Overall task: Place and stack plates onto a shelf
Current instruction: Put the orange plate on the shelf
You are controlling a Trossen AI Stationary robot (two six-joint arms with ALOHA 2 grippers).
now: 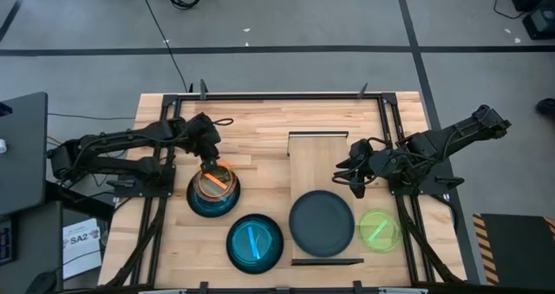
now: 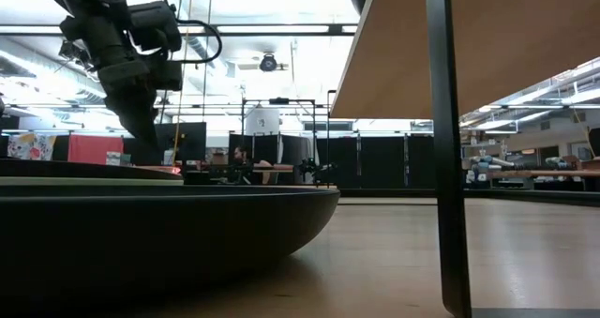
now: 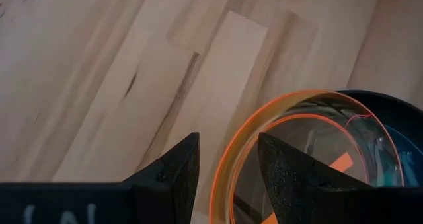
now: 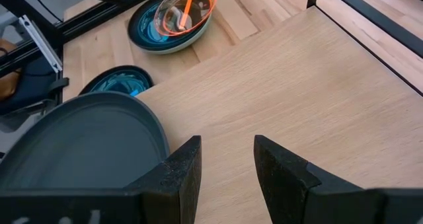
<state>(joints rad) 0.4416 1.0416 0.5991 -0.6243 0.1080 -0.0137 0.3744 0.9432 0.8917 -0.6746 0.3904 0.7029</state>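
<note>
My left gripper [image 1: 211, 166] is still open around the rim of the orange plate [image 1: 215, 180], one finger inside the rim and one outside; the plate tilts over a teal plate [image 1: 212, 199] on the table's left half. The shelf [image 1: 323, 168] lies to the right of this gripper, long axis front to back, with a black plate [image 1: 322, 223] on its near end. My right gripper [image 1: 355, 176] hovers open over the shelf's bare far half, empty and nearer to the shelf than the left

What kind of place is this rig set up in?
Likely a robotics lab or open workshop: the butcher-block table sits on a grey floor with taped lines, and workbenches with equipment under ceiling strip lights fill the room behind.
</note>
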